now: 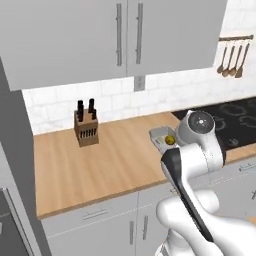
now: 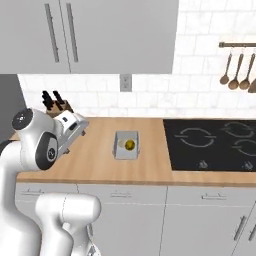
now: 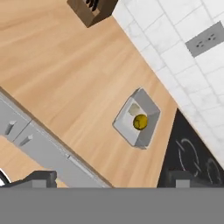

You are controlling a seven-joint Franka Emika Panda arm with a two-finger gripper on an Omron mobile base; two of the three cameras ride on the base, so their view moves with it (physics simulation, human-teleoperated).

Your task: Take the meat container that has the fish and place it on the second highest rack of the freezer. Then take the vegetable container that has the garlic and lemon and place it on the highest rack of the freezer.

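A small grey vegetable container (image 2: pixel 120 150) sits on the wooden counter (image 2: pixel 95 160), just left of the stove. Inside it lie a yellow lemon (image 3: pixel 140 122) and a pale garlic bulb (image 3: pixel 134 109). In the left base view the container (image 1: pixel 159 134) is partly hidden behind my arm. My gripper (image 3: pixel 111 178) hangs high above the counter's front edge, well short of the container, and is open with nothing between its fingers. The hand (image 2: pixel 71 126) is left of the container in the right base view. The meat container with the fish is out of view.
A knife block (image 1: pixel 86 127) stands at the back left of the counter. The black stove (image 2: pixel 215 142) lies to the right, with wooden utensils (image 2: pixel 239 70) hanging above it. Upper cabinets (image 1: pixel 120 35) overhang the counter. A tall grey appliance side (image 1: pixel 12 150) borders the left.
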